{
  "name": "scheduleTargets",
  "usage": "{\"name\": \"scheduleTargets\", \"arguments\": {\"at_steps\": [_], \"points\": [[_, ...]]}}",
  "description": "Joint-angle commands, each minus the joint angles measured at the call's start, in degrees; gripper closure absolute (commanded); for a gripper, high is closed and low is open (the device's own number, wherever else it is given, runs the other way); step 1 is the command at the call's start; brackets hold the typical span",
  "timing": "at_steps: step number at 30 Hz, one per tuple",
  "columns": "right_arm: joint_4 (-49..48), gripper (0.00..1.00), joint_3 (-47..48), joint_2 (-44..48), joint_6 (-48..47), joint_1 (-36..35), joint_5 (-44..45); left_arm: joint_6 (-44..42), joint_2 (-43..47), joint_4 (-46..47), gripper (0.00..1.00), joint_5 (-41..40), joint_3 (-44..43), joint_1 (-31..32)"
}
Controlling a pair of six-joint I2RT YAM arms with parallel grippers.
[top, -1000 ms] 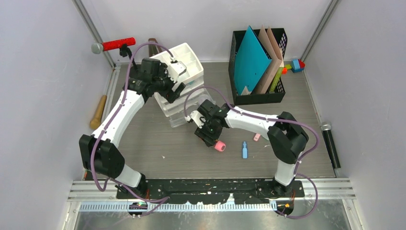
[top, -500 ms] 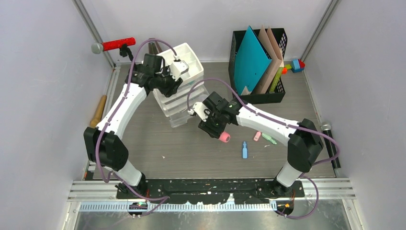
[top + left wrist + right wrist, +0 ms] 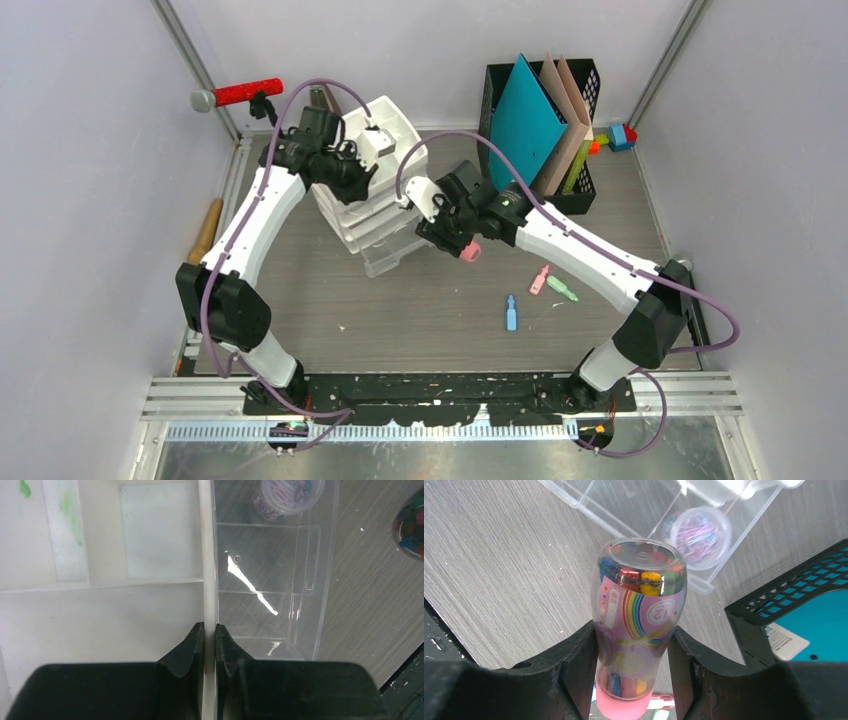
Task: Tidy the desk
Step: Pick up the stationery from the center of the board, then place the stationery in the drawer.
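Note:
On the grey wood-grain desk stands a white stacked drawer unit with a clear drawer pulled out. In that drawer lies a round tub of paper clips. My left gripper is at the unit's top tray, and in the wrist view the left gripper is shut on the tray's white rim. My right gripper is shut on a clear pink crayon bottle with a rainbow label. It holds the crayon bottle just right of the open drawer.
A black mesh file holder with a teal folder stands at the back right. Blue, pink and green markers lie on the desk. A red-handled tool and a wooden handle lie off the left edge.
My left gripper has closed on the top tray's rim. My right arm has carried the crayon bottle up and back towards the drawer unit, uncovering the pink and green markers.

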State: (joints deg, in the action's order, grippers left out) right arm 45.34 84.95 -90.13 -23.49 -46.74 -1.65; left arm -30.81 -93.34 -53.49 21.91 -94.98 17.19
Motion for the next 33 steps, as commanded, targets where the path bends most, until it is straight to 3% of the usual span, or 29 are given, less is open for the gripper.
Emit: {"name": "scheduleTargets", "arguments": {"at_steps": [1,10,19,20,25,29,33], "points": [[0.5,0.93,6.1,1.8,-4.5,0.0,-0.2,-2.7,-0.6,-9.0,1.00,3.5,-3.5,0.2],[4.6,0.89,14.0,-1.6,-8.1,0.0,-3.5,-7.2,-1.5,-17.8,1.00,6.6,-7.5,0.2],[7.7,0.87,15.3,-2.7,-13.4,-1.7,-6.7,-9.2,0.5,-19.4,0.99,6.1,-5.4,0.2],[8.0,0.87,15.5,-2.8,-13.7,-2.2,-6.7,-9.2,0.8,-19.5,0.93,5.9,-5.2,0.2],[10.4,0.85,17.6,-3.9,-15.6,-4.2,-5.9,-8.0,2.1,-18.3,0.46,4.6,-4.8,0.2],[11.6,0.85,18.9,-4.6,-16.9,-5.3,-5.3,-6.3,3.9,-16.1,0.31,3.6,-4.7,0.2],[13.1,0.85,19.9,-4.6,-17.9,-6.1,-5.5,-4.8,6.4,-13.2,0.24,2.2,-4.1,0.2]]}}
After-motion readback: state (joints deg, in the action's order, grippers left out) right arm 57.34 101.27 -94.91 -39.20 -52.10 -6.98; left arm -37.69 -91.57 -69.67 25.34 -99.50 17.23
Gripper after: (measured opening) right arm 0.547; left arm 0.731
